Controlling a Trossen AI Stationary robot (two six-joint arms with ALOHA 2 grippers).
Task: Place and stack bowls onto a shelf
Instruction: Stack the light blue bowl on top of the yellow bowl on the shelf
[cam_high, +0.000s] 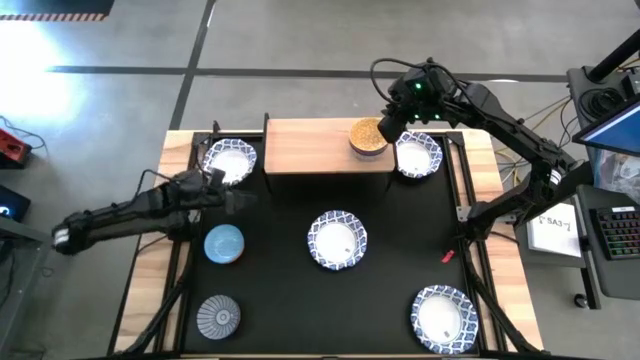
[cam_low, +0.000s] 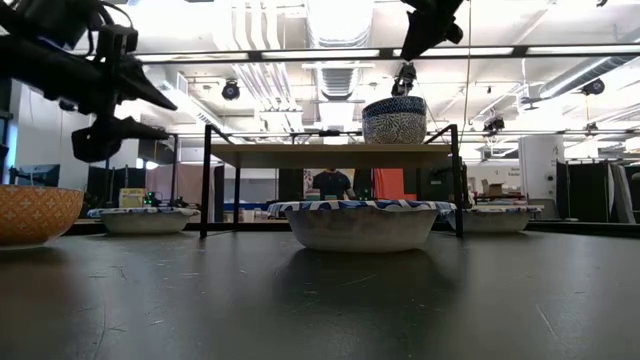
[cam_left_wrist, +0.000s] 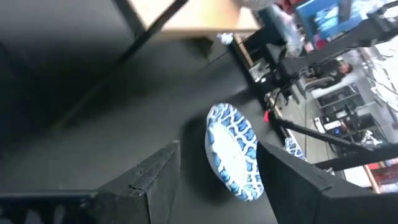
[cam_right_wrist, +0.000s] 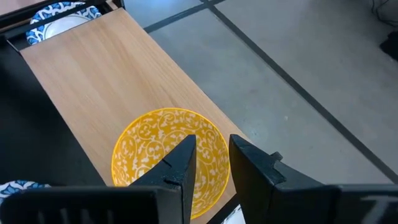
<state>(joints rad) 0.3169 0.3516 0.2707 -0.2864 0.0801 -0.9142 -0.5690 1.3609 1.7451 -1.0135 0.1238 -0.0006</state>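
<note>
We are at a large black tabletop (cam_high: 280, 290) on a grey floor, with an open workshop showing beyond it in the low view. At its far edge stands the shelf (cam_high: 310, 145), and on the right end of the wooden board sits the golden yellow bowl (cam_right_wrist: 165, 158), upright and resting on the board. We count it as placed. The low view hints at a second bowl under it, but we cannot tell.

Everything else we see is down on the table. One white bowl (cam_high: 229, 160) lies just left of the shelf and another (cam_high: 417, 155) just right of it. A third (cam_high: 337, 240) sits mid-table and a fourth (cam_high: 444, 318) at the near right corner. The blue bowl (cam_high: 223, 243) and the grey patterned bowl (cam_high: 218, 316) are along the left side. We cannot make out a red bowl from above. Most of the job, as we judge it, remains.

The right gripper (cam_right_wrist: 211, 149) hangs over the yellow bowl, fingers a narrow gap apart and holding nothing. The left gripper (cam_high: 238, 197) hovers between the left white bowl and the blue one, fingers partly open and empty.
</note>
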